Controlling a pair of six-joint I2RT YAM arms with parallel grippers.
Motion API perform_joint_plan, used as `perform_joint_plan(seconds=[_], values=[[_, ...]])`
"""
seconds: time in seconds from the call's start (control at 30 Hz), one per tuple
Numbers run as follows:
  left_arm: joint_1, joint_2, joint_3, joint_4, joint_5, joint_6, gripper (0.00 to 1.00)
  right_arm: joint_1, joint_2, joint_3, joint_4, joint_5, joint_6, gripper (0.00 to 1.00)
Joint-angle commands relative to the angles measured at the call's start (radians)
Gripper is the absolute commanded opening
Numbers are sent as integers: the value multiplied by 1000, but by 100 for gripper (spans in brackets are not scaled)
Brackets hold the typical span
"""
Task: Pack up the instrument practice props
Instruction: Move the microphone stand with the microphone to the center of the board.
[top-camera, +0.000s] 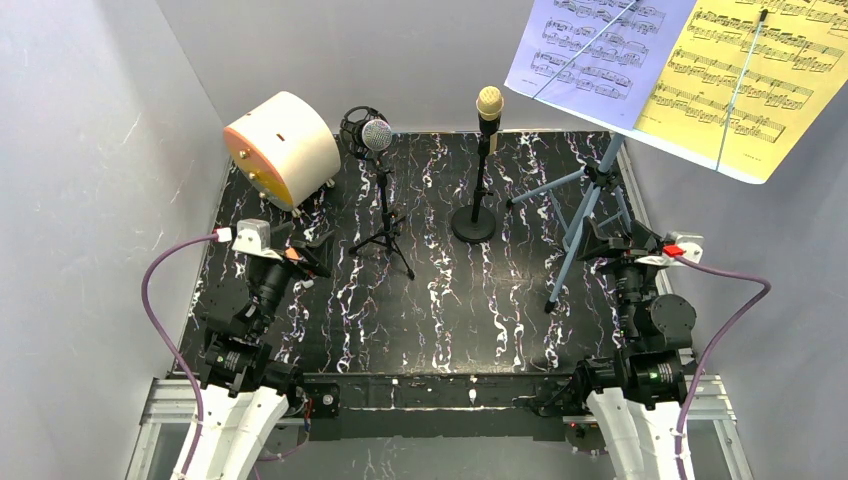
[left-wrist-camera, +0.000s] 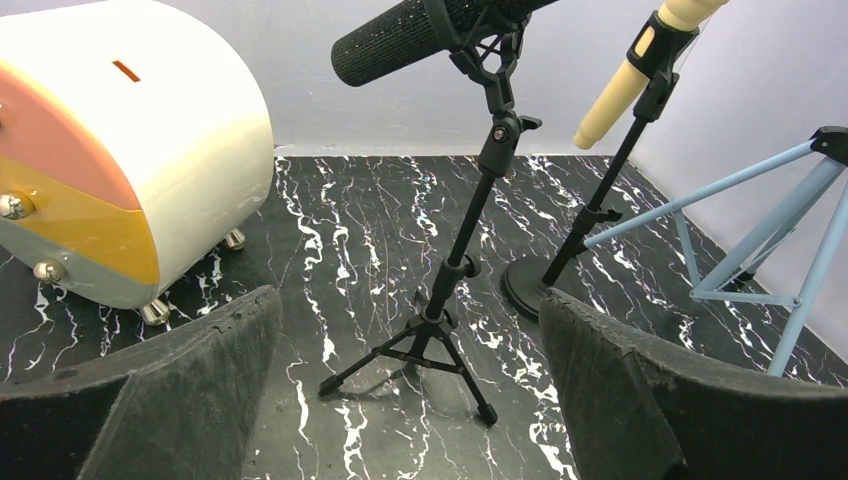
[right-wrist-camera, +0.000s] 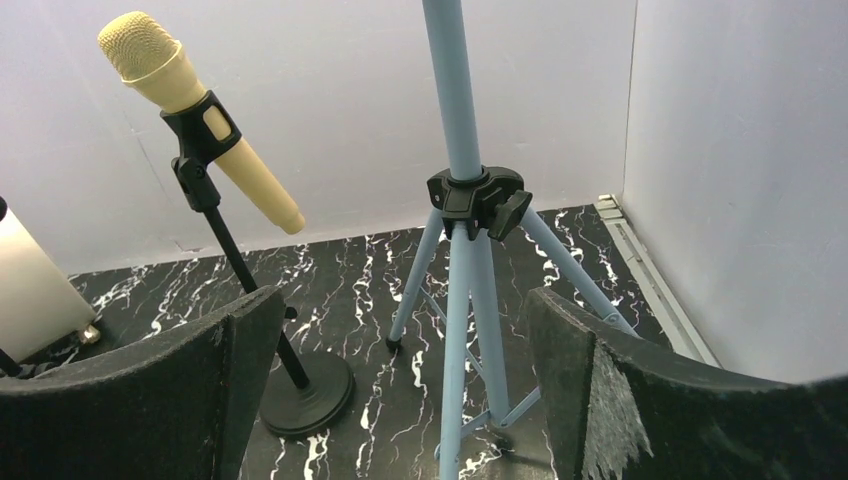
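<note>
black arms (top-camera: 262, 292), purple cables (top-camera: 147, 290), dark padded claws (left-wrist-camera: 408, 305)

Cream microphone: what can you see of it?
The cream microphone has a mesh head and smooth, plastic-looking body. It sits tilted, head up, in a black clip atop a thin black pole with a round base, standing on the marbled table between the tripod microphone and the blue stand. Only the clip touches it.
</note>
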Motion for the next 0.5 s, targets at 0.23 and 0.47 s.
perform_joint_plan(seconds=[0.23,0.47], values=[[-5,20,0,31,5,-22,98,-1,-19,12,32,3,-20,99],[-4,127,52,7,74,-44,98,0,5,11,37,-40,-1,99]])
